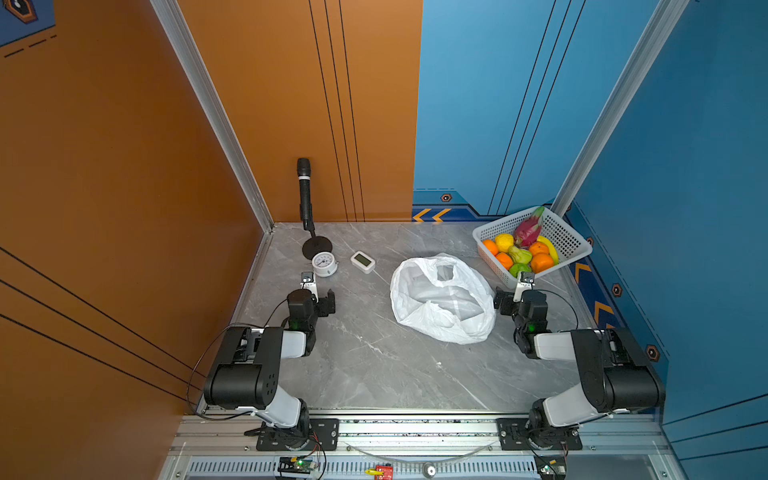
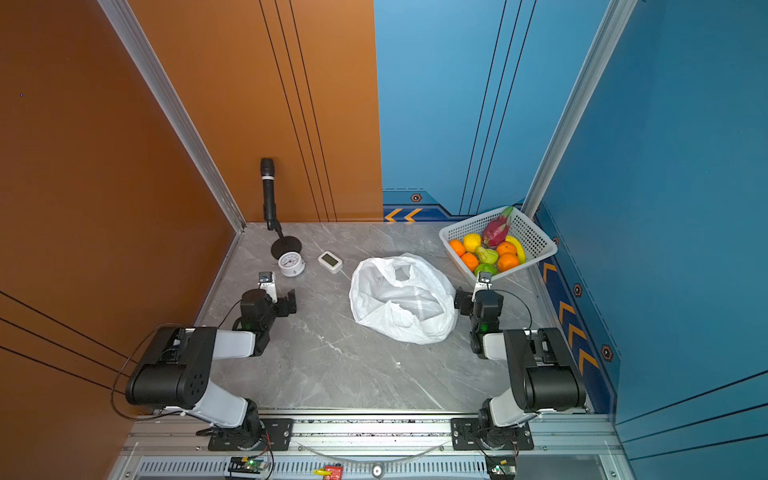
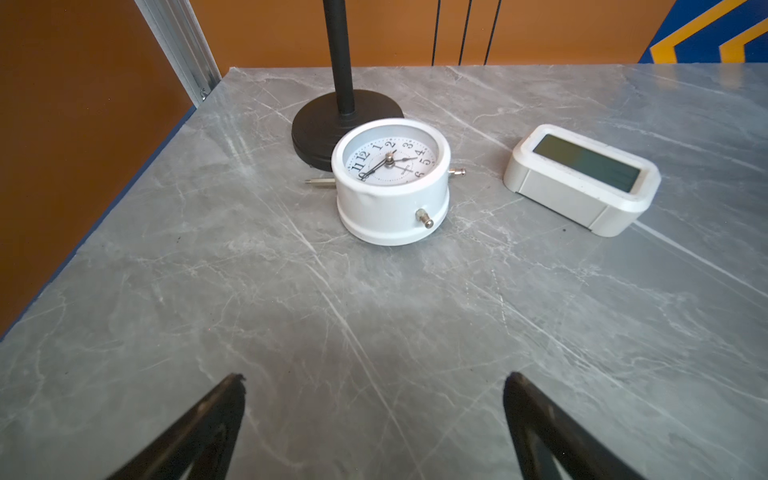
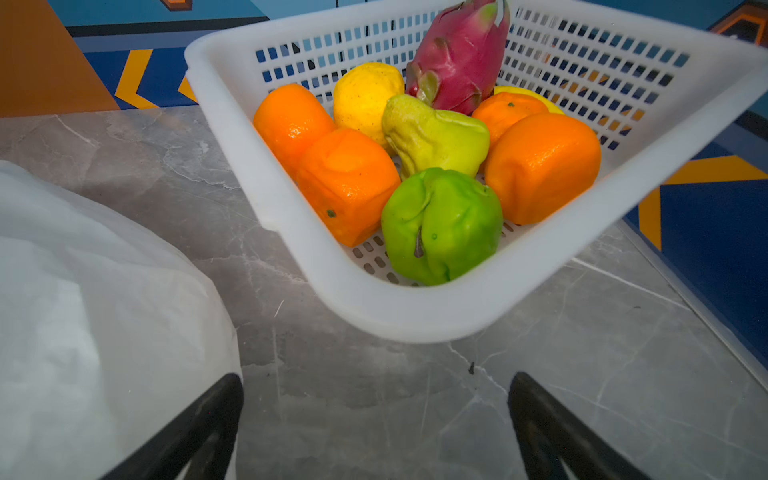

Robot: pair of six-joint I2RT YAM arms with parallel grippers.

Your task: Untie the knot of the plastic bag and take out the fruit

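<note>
Plastic bag [image 1: 442, 299] lies slumped on the grey marble-look table [image 1: 374, 374], a little toward 3 o'clock of its middle in both top views. Its mouth is open upward, with a handle loop at its 12 o'clock.

At the bag's 1 o'clock, apart from it, the white perforated basket [image 1: 565, 237] stands in the blue corner, holding the fruit [image 1: 519, 255]. The right wrist view tells the fruit apart: four oranges [image 4: 540, 166], a dragon fruit [image 4: 457, 58] and two green pears [image 4: 440, 224].

Only the left wrist view makes the white alarm clock [image 3: 390, 183] dial readable, with the digital clock [image 3: 582, 178] near it.

The right gripper [image 4: 376, 380] is spread wide and released at the bag's 3 o'clock, with the bag's film just beside one fingertip [image 4: 224, 399]. The left gripper [image 3: 374, 380], likewise spread and released, is well apart at the bag's 9 o'clock.
</note>
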